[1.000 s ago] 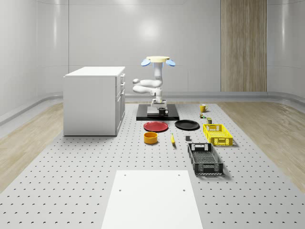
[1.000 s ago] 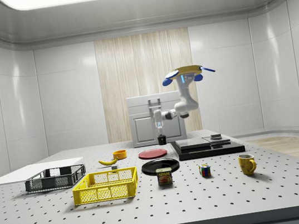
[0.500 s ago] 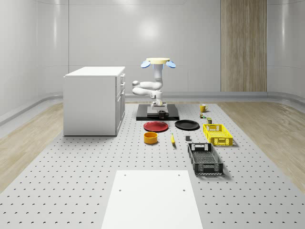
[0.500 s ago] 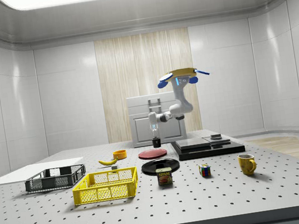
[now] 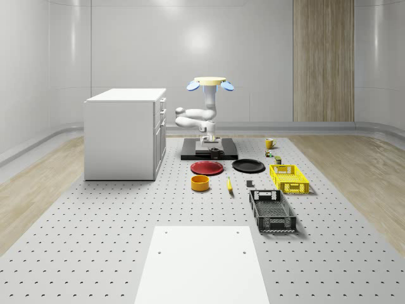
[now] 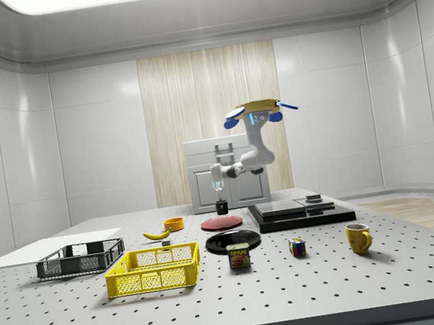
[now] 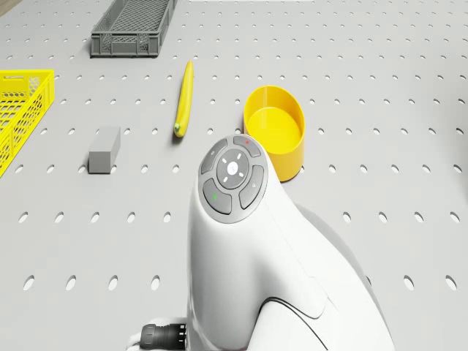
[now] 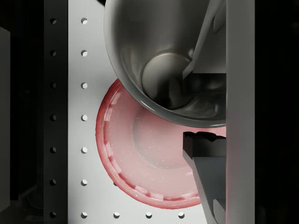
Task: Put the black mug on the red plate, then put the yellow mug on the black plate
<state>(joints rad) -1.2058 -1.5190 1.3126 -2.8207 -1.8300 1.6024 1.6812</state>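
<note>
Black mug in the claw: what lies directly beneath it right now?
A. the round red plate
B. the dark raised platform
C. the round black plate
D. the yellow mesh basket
A. In the wrist view the glossy black mug, held in the claw, hangs above the round red plate; the side view likewise puts the mug over that plate, not yet resting on it.

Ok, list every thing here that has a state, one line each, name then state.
drone: airborne, hovering by the black platform.
tool: shut on the black mug, above the table.
black mug: upright, lifted, over the red plate's edge.
red plate: bare, flat on the table.
black plate: bare.
yellow mug: upright on the table, untouched.
yellow crate: upright.
</note>
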